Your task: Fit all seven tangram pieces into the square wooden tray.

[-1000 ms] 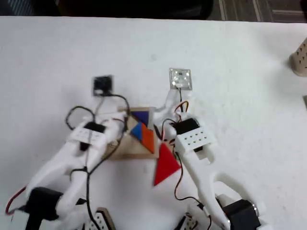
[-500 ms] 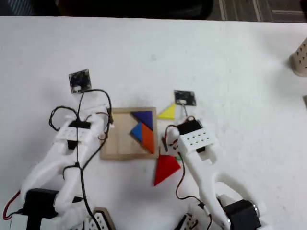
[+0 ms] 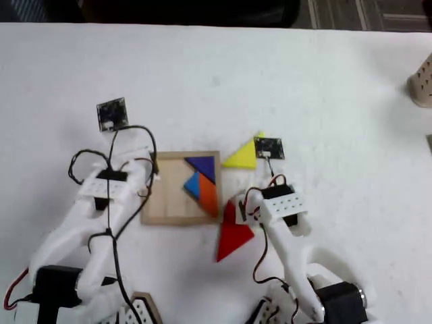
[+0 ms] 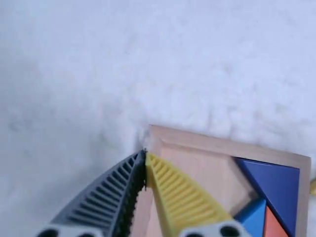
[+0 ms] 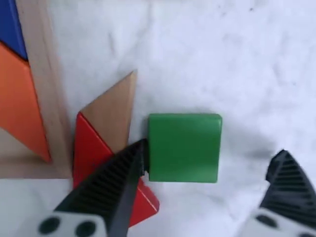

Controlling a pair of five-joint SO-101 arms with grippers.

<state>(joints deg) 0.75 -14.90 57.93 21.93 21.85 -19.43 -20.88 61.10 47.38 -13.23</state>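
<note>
The right gripper [image 5: 211, 154] hangs spread wide over the green square [image 5: 183, 147], which lies on the counter [image 3: 324, 88] at 4 o'clock of the tray [image 3: 165, 196], just beside the red triangle [image 3: 233, 237]. One jaw sits in the narrow gap between them. It would be best to centre on the square, close on its parallel edges without nudging the triangle, then lift clear of the rim. The left gripper [image 4: 144, 159], clenched on nothing, rests at the tray's 10 o'clock corner.

The tray [image 3: 165, 202] is pale bare wood, matt. The green square [image 5: 183, 147] and red triangle [image 5: 91, 153] carry smooth paint. The white worktop [image 3: 304, 74] looks softly fuzzy. My jaws are ribbed matt plastic.
</note>
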